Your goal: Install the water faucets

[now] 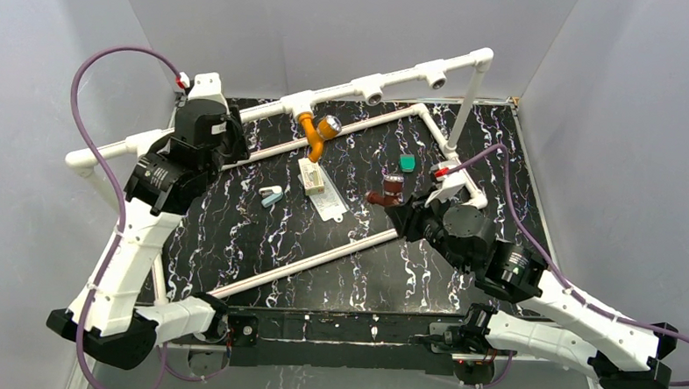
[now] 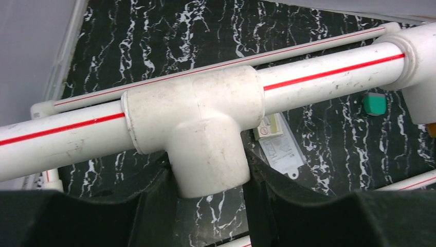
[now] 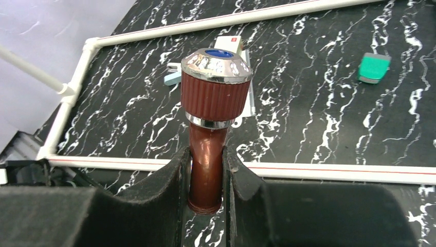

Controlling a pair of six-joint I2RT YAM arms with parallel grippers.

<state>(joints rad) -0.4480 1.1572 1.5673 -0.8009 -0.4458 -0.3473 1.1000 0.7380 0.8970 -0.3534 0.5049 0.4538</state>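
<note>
The dark reddish-brown faucet stands between my right gripper's fingers, gripped by its stem, its ribbed knob with a silvery, blue-centred cap on top. In the top view this faucet and right gripper are over the mat right of centre. The orange-yellow faucet with its silvery knob hangs from a tee on the raised white pipe. My left gripper is closed around the branch of a white pipe tee, with a finger pressed against each side.
The raised pipe carries two more open tee sockets and a white upright at the back right. On the black marbled mat lie a green flat piece, a white packet on a card, a small pale-blue item and low white pipes.
</note>
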